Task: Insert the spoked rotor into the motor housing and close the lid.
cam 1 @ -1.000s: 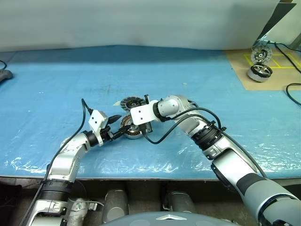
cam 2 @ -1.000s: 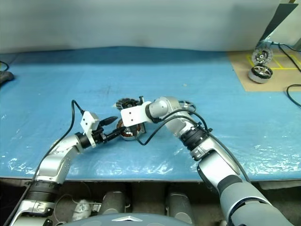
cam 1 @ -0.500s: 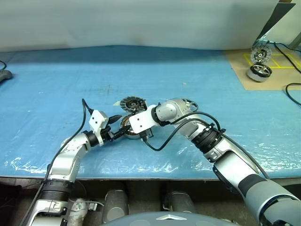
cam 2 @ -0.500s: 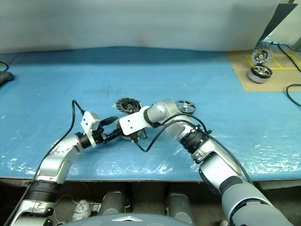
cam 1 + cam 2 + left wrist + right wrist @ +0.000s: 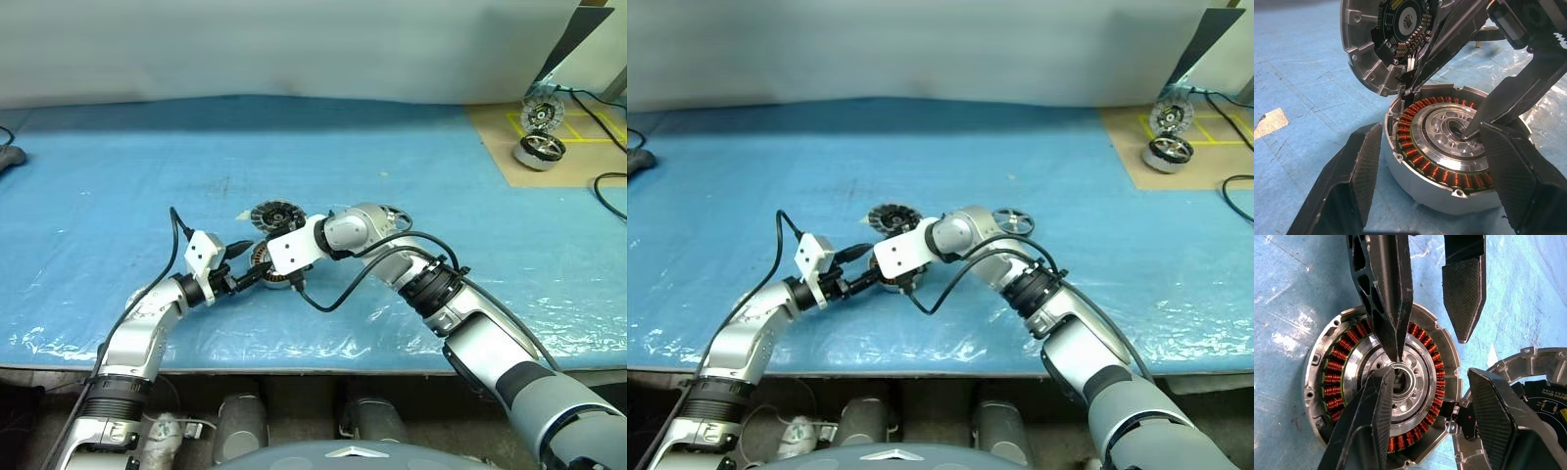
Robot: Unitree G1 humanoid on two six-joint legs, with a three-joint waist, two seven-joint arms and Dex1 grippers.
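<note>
1. On the left, my left jaws point(image 5: 1432, 129) are parted at the motor housing point(image 5: 1449, 169). One pad point(image 5: 1359, 171) is over the housing and the other is outside it.
2. The motor housing sits flat on the blue-covered tabletop point(image 5: 118, 176), its copper windings facing up.
3. The lid point(image 5: 1382, 41) leans tilted at the housing's far edge, touching the rim, with its circuit side turned toward my left wrist camera.
4. My right jaws point(image 5: 1427, 382) hang above the housing, parted and holding nothing. One fingertip point(image 5: 1471, 131) is down at the centre hub.
5. The spoked rotor point(image 5: 1014, 221) lies flat on the tabletop beyond my right forearm, well clear of both sets of jaws.
6. At far right, two other motor parts point(image 5: 541, 150) sit on a cardboard sheet.
</note>
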